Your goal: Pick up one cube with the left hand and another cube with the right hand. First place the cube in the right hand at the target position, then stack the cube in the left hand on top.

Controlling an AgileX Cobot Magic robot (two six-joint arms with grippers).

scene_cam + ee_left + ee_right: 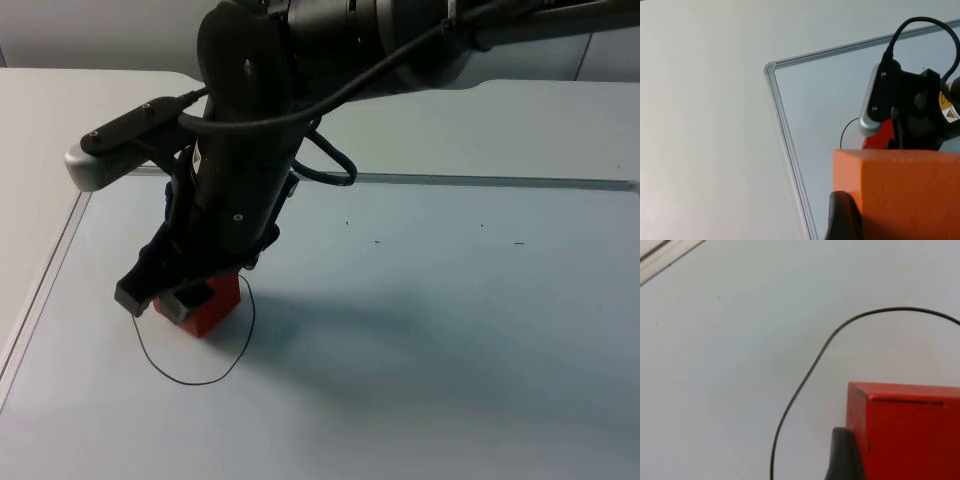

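Nearest the top camera is the bare pale worktop, and just beyond it the thin black drawn ring that marks the target. Your right pincer is down inside that ring, clenched on the glossy red cube; the right wrist view shows the red cube with a black fingertip against its side and the ring's line curving around it. From these views you cannot tell for certain whether the cube's base is already on the surface, so treat it as not yet seated. Your left pincer is grasping the matt orange foam cube, held well above the board, with a fingertip pressed on its face; in that wrist view the right arm's hardware and a sliver of red sit by the ring's arc below. To do this step well, lower the red cube straight down until it sits flat, well inside the ring rather than on the line, and open the right pincer only then. Pull the right arm up and clear before you bring the left in; as judged from here, the orange cube would otherwise have no free path down onto the red one.
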